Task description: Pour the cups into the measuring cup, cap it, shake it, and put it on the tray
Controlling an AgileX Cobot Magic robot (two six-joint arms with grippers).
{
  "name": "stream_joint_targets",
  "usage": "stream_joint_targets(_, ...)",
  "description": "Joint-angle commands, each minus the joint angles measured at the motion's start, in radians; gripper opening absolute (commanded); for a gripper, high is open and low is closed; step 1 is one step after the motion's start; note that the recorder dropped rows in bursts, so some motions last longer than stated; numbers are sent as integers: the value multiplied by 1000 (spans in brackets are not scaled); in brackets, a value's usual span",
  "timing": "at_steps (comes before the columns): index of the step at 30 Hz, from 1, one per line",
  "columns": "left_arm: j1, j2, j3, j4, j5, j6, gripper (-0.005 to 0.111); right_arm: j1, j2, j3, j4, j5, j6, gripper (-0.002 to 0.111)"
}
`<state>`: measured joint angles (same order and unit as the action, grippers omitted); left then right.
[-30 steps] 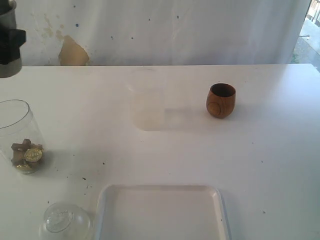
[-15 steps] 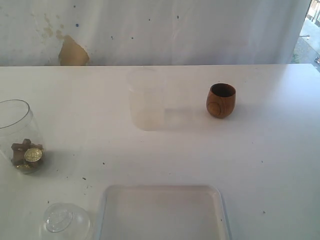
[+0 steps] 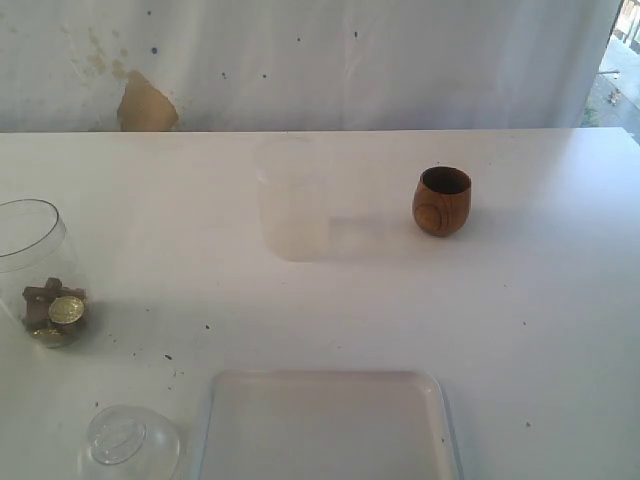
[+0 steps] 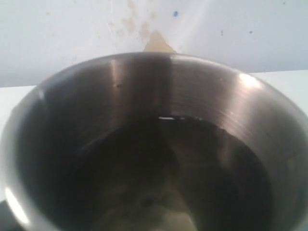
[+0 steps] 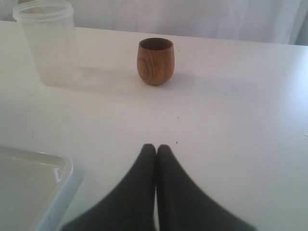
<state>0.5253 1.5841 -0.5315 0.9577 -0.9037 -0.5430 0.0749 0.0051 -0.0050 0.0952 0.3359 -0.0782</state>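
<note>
White speckled table (image 3: 560,330); stained white backdrop (image 3: 400,60), tan patch (image 3: 146,104); daylight right.

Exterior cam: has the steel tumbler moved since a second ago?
Yes. The tumbler was at the top-left corner, above the jar; now it's out of that view, gone past that corner. Only the left wrist view shows it.

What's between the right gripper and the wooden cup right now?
Nothing: in the right wrist view only bare white table separates the shut right gripper from the wooden cup.
</note>
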Motion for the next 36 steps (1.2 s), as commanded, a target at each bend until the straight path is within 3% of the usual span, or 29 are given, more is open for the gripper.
stream_joint_targets(1, -4, 21, -6, -14, -74, -1, 0, -5, -5, 5, -3, 1, 4, 0)
stream_joint_targets(13, -44, 82, -6, -6, -110, 74, 0, -5, -5, 5, -3, 1, 4, 0)
stream_joint_targets(30, -52, 82, -6, 44, -125, 9, 0, -5, -5, 5, -3, 1, 4, 0)
stream_joint_targets(36, -120, 82, -6, 44, -98, 4, 0, -5, -5, 5, -3, 1, 4, 0)
